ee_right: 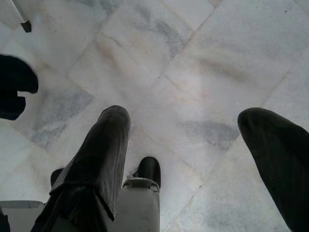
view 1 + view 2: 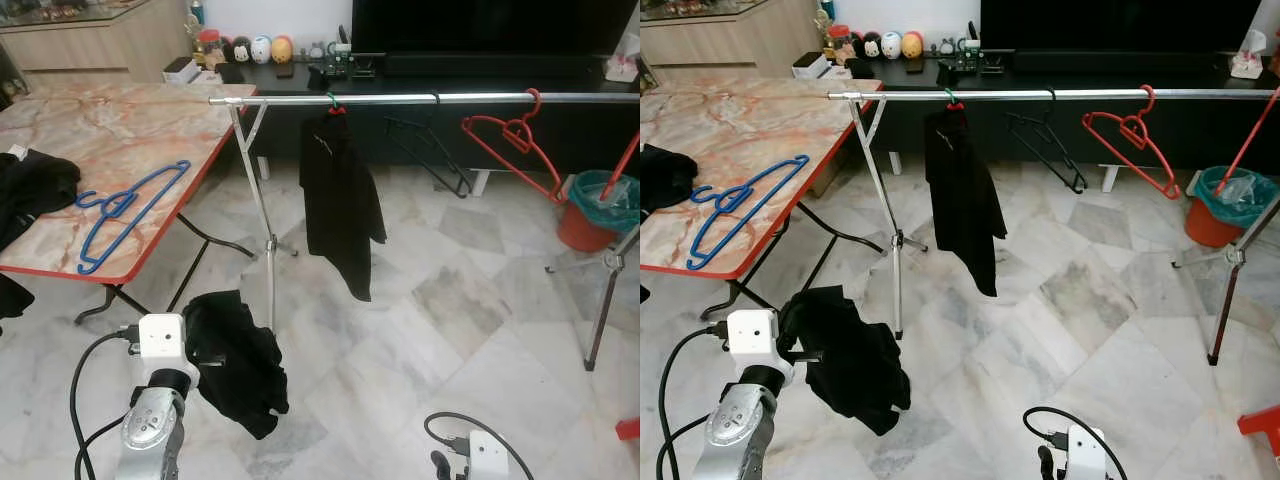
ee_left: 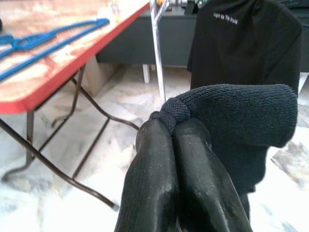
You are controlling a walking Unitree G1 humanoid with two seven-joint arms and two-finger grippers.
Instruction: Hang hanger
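We're standing on a pale marble floor [image 2: 440, 300] in a living room, a dark TV console [image 2: 420, 80] along the back wall and a folding table [image 2: 130, 130] with a marbled top and red edge off to our left. Across the scene runs a silver clothes rail [image 2: 420, 99], its right end cut off by the frame. On it we see a black shirt [image 2: 340, 200] hanging from a green-hooked hanger, a bare black hanger [image 2: 430, 150] and a red hanger [image 2: 510, 140], with a second red one only partly in frame at the far right beside the orange bucket [image 2: 600, 210]. A blue hanger [image 2: 125, 210] lies flat on the table, well apart from the rail, next to a black garment [image 2: 30, 190] that runs off the left edge. Down low, our left gripper [image 3: 171, 128] has its two fingers pressed together, pinching a fold of a dark knitted garment [image 2: 235, 365] that droops toward the floor; whether a hanger sits inside that cloth, we can't make out. The right gripper [image 1: 186, 128] hangs low with its fingers spread wide over bare tiles, holding nothing.
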